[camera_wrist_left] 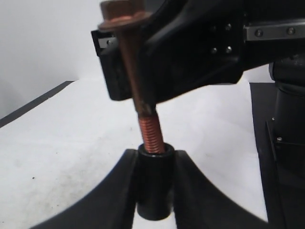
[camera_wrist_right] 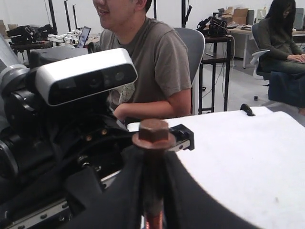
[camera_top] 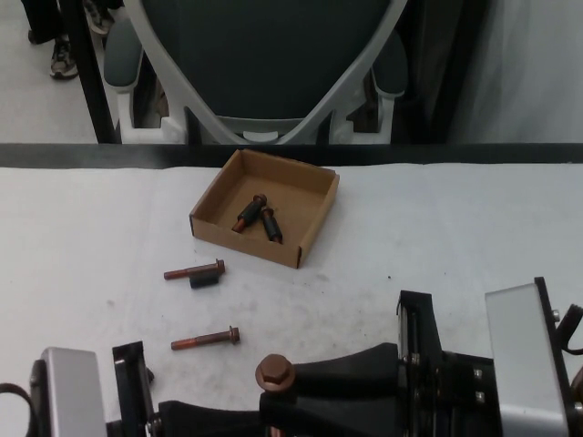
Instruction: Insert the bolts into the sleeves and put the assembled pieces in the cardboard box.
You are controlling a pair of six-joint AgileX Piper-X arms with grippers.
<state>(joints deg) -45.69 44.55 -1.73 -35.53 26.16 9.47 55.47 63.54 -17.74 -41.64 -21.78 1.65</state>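
Note:
My left gripper is shut on an upright black sleeve. My right gripper is shut on a copper bolt, holding it head up directly above the sleeve. The bolt's threaded tip sits in the sleeve's mouth. In the high view the bolt head shows at the near edge between both arms. The cardboard box lies farther back, with two assembled pieces inside. Two loose bolts and a black sleeve lie on the white bench.
An office chair stands behind the bench's dark far edge. The left arm's wrist camera sits close beside the right gripper. White bench surface stretches to the right of the box.

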